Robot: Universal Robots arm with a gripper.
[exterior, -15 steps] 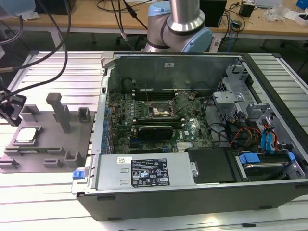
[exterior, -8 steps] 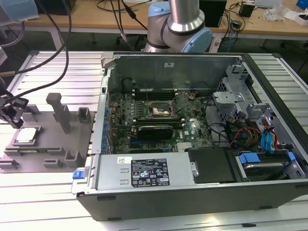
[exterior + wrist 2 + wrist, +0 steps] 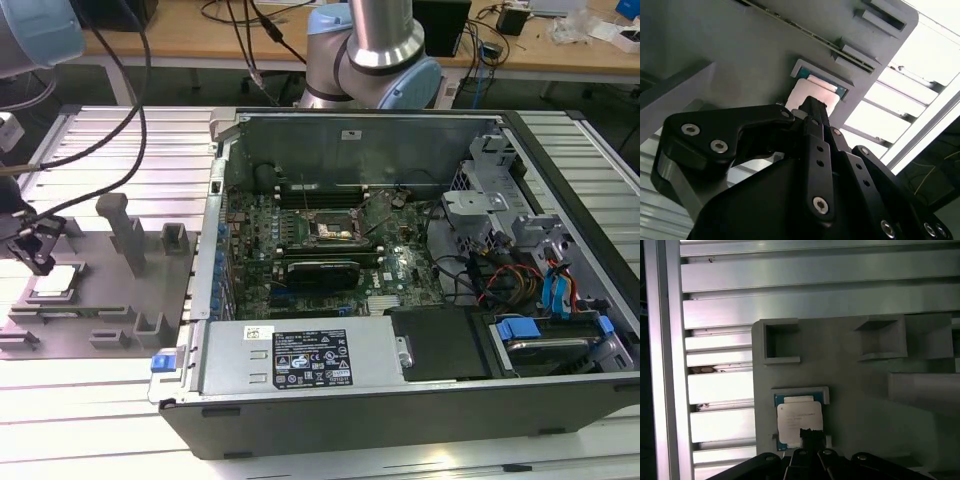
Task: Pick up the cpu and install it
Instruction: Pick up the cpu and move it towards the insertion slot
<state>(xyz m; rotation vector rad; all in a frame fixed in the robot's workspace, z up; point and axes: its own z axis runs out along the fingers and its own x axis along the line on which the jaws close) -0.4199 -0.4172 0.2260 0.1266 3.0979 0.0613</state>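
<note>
The cpu is a small silvery square chip lying flat in a nest on the grey fixture plate, at the exterior view's left. It also shows in both wrist views, cpu and cpu. My gripper hangs just above it, and whether it touches the chip I cannot tell. Its black fingertips meet in one narrow tip over the chip's edge, gripper and gripper, with nothing between them. The dark square socket sits on the motherboard inside the open computer case.
Upright grey blocks stand on the fixture plate beside the cpu nest. The case holds a graphics card, cables and drive cages. The arm's base stands behind the case. Ribbed aluminium table slats surround the plate.
</note>
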